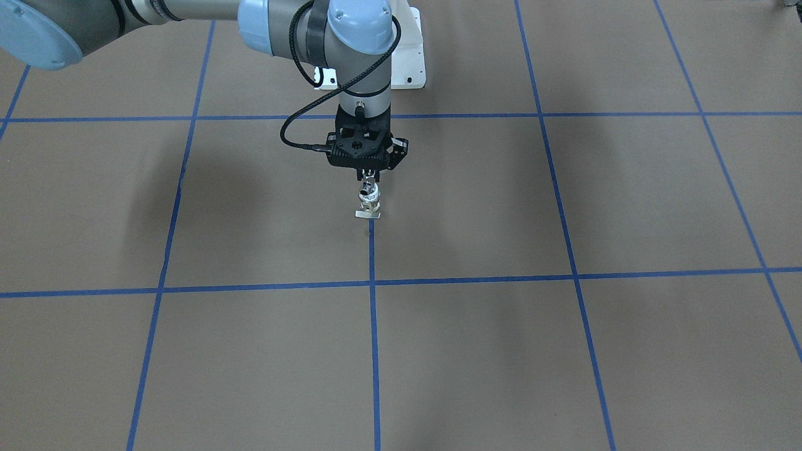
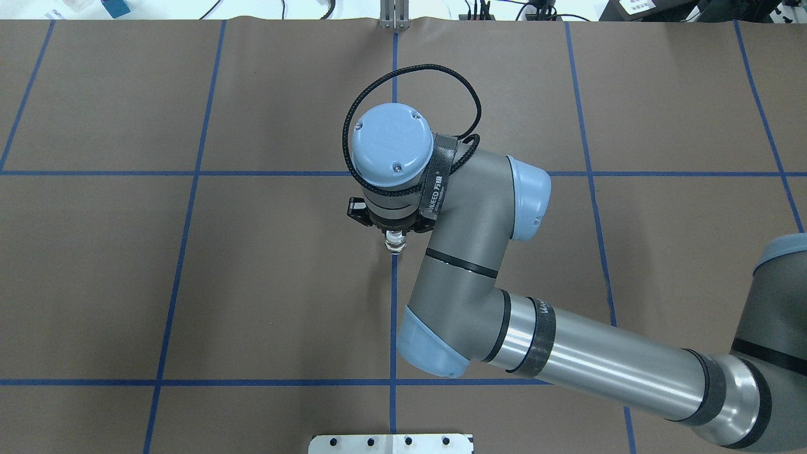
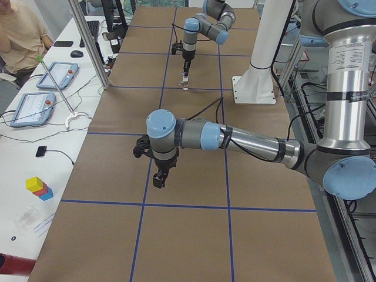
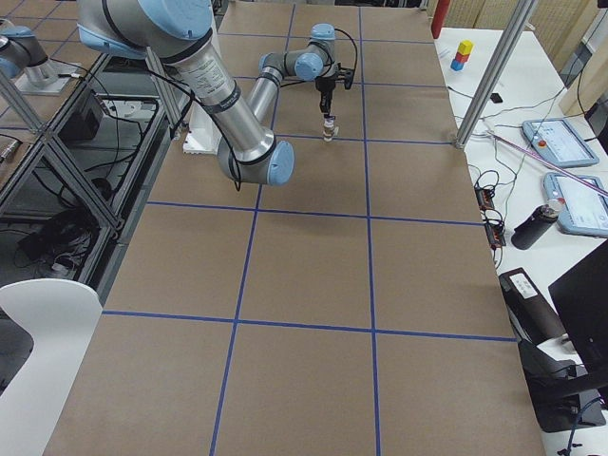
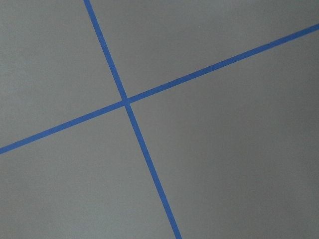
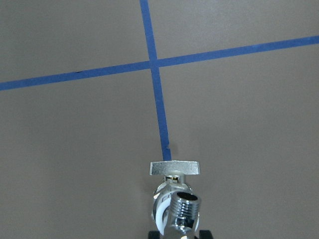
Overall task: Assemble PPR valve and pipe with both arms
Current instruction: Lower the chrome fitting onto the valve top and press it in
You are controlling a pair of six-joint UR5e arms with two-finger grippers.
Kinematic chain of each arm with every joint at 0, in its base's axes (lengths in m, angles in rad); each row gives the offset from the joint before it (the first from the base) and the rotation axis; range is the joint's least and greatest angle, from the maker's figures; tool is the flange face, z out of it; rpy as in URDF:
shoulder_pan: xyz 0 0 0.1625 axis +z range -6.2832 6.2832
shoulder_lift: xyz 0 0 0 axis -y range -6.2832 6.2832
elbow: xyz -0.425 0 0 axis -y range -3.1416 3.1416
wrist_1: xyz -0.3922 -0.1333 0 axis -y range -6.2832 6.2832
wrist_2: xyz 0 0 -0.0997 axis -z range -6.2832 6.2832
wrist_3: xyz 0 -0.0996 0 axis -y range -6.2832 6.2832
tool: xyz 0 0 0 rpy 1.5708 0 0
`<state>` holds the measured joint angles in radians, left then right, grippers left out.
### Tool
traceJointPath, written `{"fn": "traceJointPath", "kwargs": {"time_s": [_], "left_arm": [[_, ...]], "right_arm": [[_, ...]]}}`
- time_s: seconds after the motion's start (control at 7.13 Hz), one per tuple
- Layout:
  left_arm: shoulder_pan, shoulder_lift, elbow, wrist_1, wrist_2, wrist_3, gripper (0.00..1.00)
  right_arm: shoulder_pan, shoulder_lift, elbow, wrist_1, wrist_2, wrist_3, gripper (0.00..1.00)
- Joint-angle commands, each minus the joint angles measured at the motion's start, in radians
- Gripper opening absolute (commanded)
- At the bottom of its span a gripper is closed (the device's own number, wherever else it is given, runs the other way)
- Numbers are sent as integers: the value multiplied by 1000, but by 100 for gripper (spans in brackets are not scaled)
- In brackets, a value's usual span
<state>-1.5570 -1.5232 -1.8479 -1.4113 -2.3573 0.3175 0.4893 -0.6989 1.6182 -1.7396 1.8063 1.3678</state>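
Brown table [image 1: 564,351]; one valve [image 1: 369,205] in closed right gripper [image 1: 368,180]; left gripper [image 3: 158,181] unclear.

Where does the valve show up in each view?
Front-facing: valve at centre, just below the right gripper.
Overhead: valve at centre.
Left: valve top centre, small.
Right: valve top centre, small.
Left wrist: not in it.
Right wrist: valve bottom centre, close up.
Shared landmark: the blue tape line running to it.
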Motion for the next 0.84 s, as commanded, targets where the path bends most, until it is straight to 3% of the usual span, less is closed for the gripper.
{"fn": "traceJointPath", "kwargs": {"time_s": [0.0, 0.14, 0.7], "left_arm": [[0, 0, 1, 0, 1, 0, 100], [1, 0, -1, 0, 0, 0, 100], [2, 0, -1, 0, 0, 0, 100]], "right_arm": [[0, -1, -1, 0, 1, -1, 11], [0, -1, -1, 0, -1, 0, 20], [6, -1, -1, 0, -1, 5, 73]]}}
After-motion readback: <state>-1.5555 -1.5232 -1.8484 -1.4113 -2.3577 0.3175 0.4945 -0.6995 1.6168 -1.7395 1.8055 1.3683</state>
